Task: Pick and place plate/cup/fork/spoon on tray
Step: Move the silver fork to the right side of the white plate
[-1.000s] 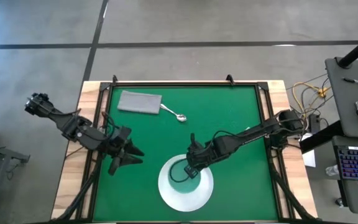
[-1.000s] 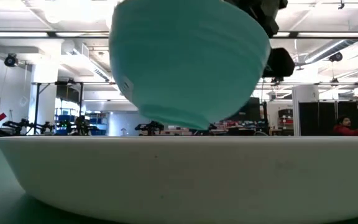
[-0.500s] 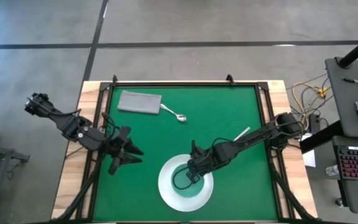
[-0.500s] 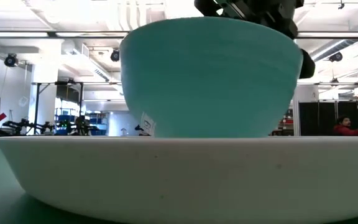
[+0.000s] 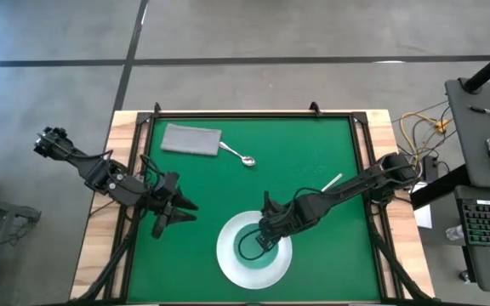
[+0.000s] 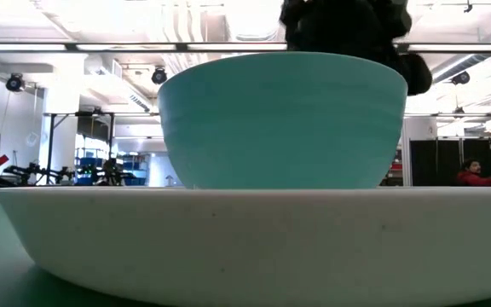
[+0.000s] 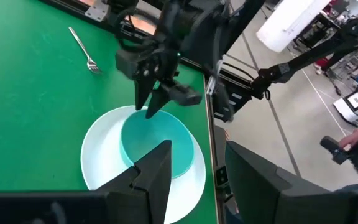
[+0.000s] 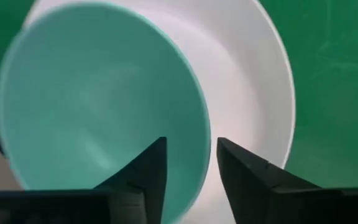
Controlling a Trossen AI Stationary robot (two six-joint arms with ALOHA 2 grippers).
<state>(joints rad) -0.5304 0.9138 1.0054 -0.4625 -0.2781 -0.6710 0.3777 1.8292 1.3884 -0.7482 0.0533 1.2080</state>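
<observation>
The teal cup (image 5: 258,246) stands upright on its base in the white plate (image 5: 228,263), which lies near the table's front edge. My right gripper (image 8: 191,143) is open over the cup's right rim, one finger inside the cup (image 8: 98,93) and one outside above the plate (image 8: 247,81), with space on both sides of the rim. My left gripper (image 5: 185,212) waits open at the table's left, pointing at the plate. The fork (image 5: 333,181) lies at the right and the spoon (image 5: 242,157) at the far middle. The tray is out of view.
A folded grey cloth (image 5: 191,140) lies at the far left beside the spoon. A dark frame (image 5: 253,115) borders the green table top. A person in red (image 6: 471,175) sits far off in the room behind.
My right gripper has moved a little sideways over the plate with the cup. The cup, tilted and clear of the plate a second ago, now stands level inside it.
</observation>
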